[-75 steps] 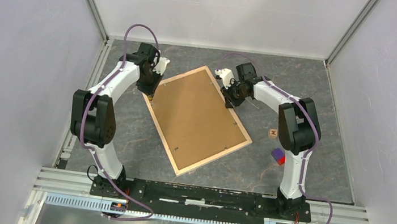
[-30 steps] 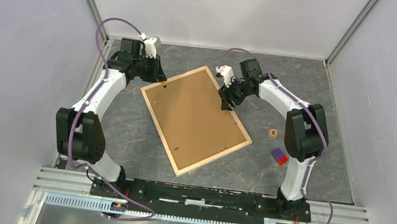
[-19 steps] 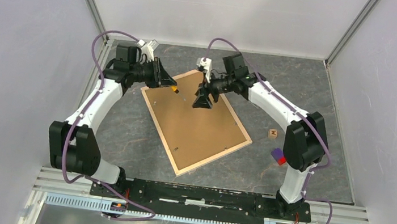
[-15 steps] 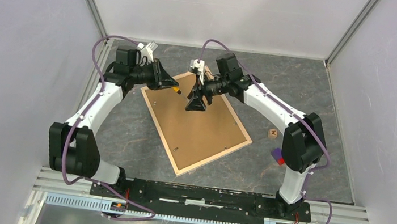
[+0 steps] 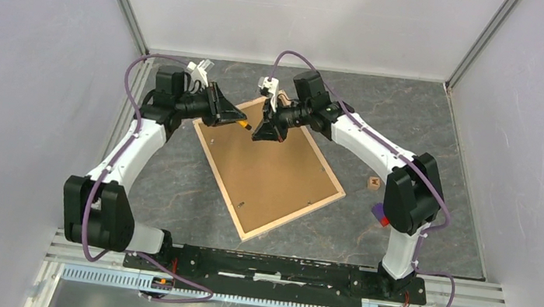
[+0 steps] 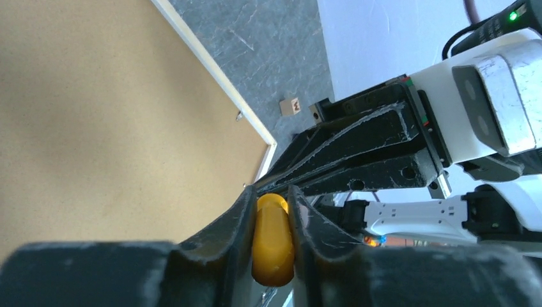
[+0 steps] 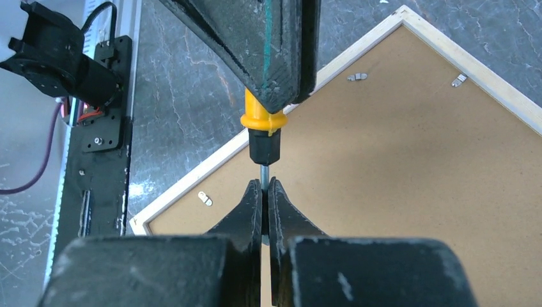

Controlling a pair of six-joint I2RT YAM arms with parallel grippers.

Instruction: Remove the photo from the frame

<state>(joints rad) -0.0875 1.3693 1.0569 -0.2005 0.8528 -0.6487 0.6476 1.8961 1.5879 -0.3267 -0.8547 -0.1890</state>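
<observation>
The frame (image 5: 292,216) lies face down on the table, its brown backing panel (image 5: 270,173) up, with small clips (image 7: 204,198) along the pale edge (image 7: 466,54). The photo is hidden under the backing. Above the frame's far corner my left gripper (image 5: 235,121) is shut on the yellow handle of a screwdriver (image 6: 273,240). My right gripper (image 7: 264,185) faces it and is shut on the screwdriver's thin metal shaft (image 7: 264,173), just past the black collar. Both hands hold the tool in the air, tip to tip.
A small wooden cube (image 5: 374,183) and a red-and-blue block (image 5: 380,213) lie on the table right of the frame. Grey walls close in on three sides. The arms' base rail (image 5: 270,267) runs along the near edge.
Both arms swung in from the frame's sides and met over its far corner. The right gripper, open a moment ago, has shut on the screwdriver's shaft. The frame has not moved.
</observation>
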